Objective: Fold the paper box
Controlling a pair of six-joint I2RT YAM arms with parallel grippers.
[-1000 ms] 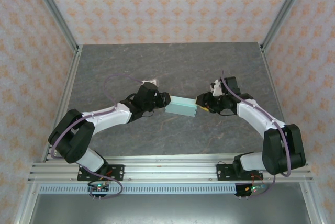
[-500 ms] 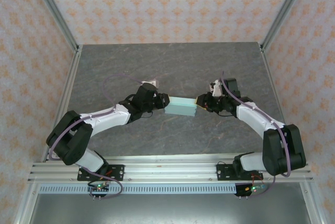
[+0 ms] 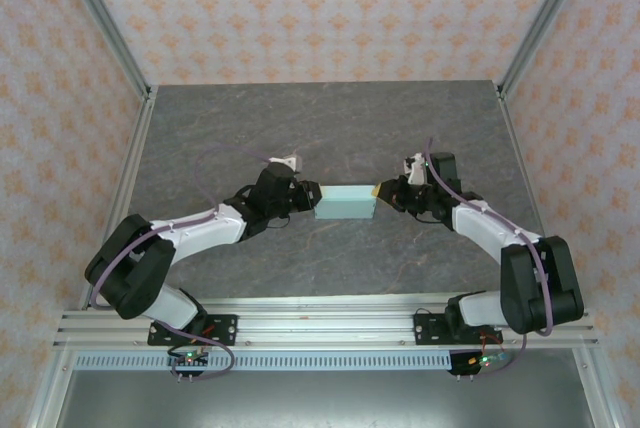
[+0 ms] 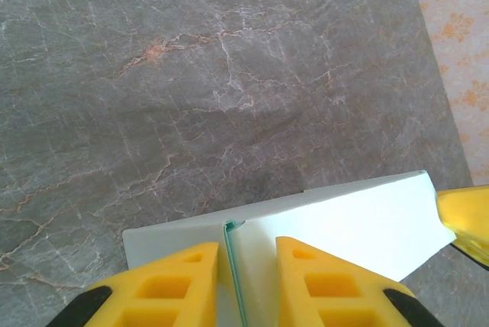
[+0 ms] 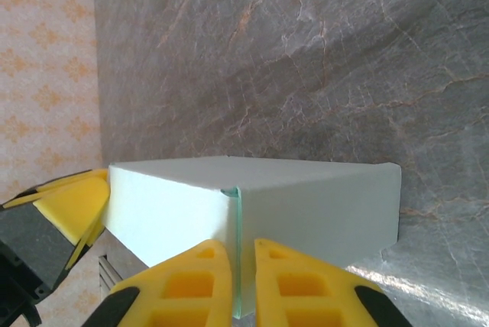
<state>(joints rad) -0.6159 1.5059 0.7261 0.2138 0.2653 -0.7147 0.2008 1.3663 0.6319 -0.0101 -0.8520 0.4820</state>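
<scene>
**Both ends pinched: square up the box**

Left jaws: narrow gap, fingers point(image 4: 176, 285) either side of a thin card edge at the left end of the paper box point(image 3: 345, 202). One finger is on the edge and the other sits a hair off, so can't tell if it's truly clamped. Right jaws: all but shut, fingers point(image 5: 191, 281) nipping the matching card edge at the opp. end.

Box is already a closed rectangular form, held end to end betw. the two arms, roughly mid-table point(image 3: 330, 118). Can't tell if it rests on the surface or hangs just clear.

Judgement: late stage, seating/creasing the end flaps. To do it well:
- Light squeeze only; card is thin and will dent or crease off-line if over-gripped.
- Keep both wrists in line w/ the box's long axis; any twist racks the walls out of square.
- Push ends inward evenly, no pulling apart, or a tab may pop.
- Check the left pinch bites before moving.
</scene>
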